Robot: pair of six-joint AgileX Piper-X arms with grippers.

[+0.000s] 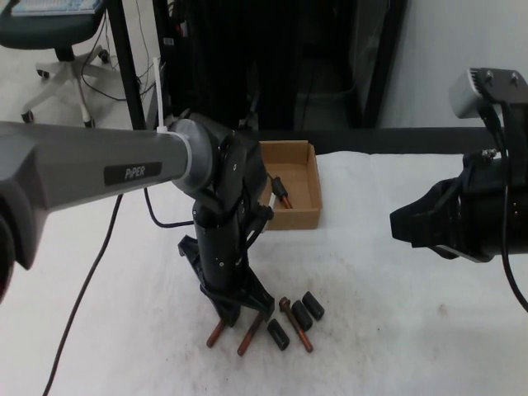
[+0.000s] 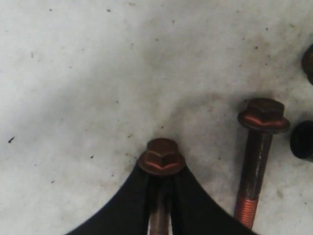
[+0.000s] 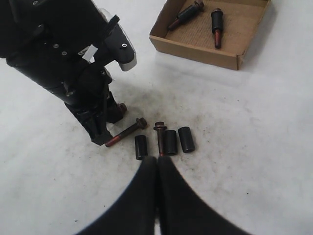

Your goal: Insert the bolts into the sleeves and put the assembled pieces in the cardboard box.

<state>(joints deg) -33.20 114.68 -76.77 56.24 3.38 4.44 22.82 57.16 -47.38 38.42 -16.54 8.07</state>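
Okay, left pincer (image 2: 161,177) is down on the white bench top (image 2: 98,73) and clenched on a bolt (image 2: 161,157). The shank is pinched between its two fingers, with the hex head poking out just past the fingertips. Just beside this pincer a second bolt (image 2: 258,161) lies loose, roughly parallel to the held one, head pointing the same way. Past that, farther from the left pincer, three black sleeves (image 3: 169,142) lie near each other. A third bolt (image 3: 159,137) lies between two of them, just beside one. Right pincer (image 3: 156,161) has its fingers pressed together with nothing gripped. It hangs over the bench top well apart from the left pincer, sleeves ahead of its fingertips. Cardboard box (image 3: 195,51) sits farther out beyond both pincers. It holds two assembled pieces (image 3: 185,13), lying flat and apart from each other.
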